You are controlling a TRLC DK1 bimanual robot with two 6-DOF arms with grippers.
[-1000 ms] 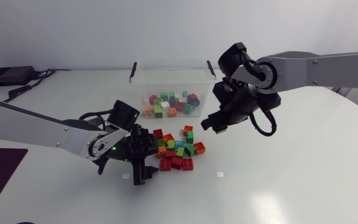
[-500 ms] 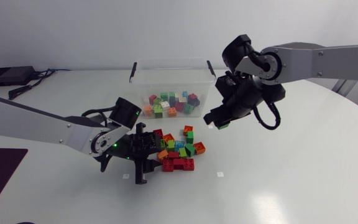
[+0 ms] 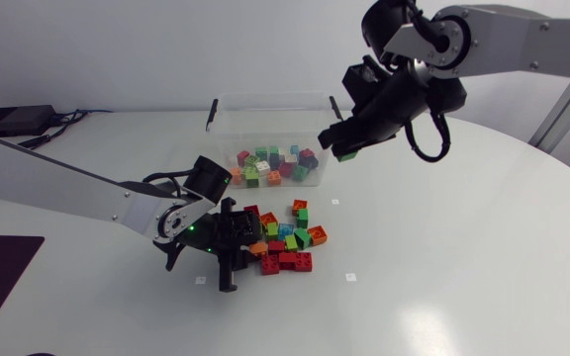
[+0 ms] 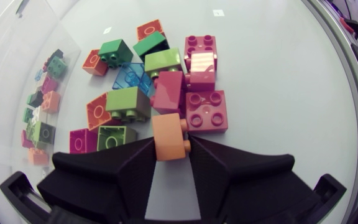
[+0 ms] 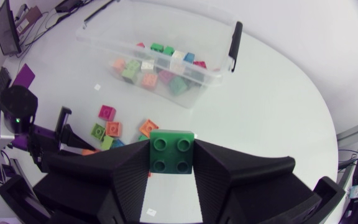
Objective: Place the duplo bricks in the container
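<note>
Fingers of our left gripper (image 4: 171,145) clamp an orange brick (image 4: 169,138), loose brick pile (image 4: 166,87) just ahead of it on the table (image 4: 278,93). Our right gripper (image 5: 172,148) is clamped on a green brick (image 5: 171,155); the container (image 5: 211,74), part-filled with bricks, sits well ahead.

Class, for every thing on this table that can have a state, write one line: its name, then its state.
left claw, shut on the orange brick
right claw, shut on the green brick, held up off the table
container, lid off, partly filled with bricks
loose bricks, heaped on the table, outside the container
</note>
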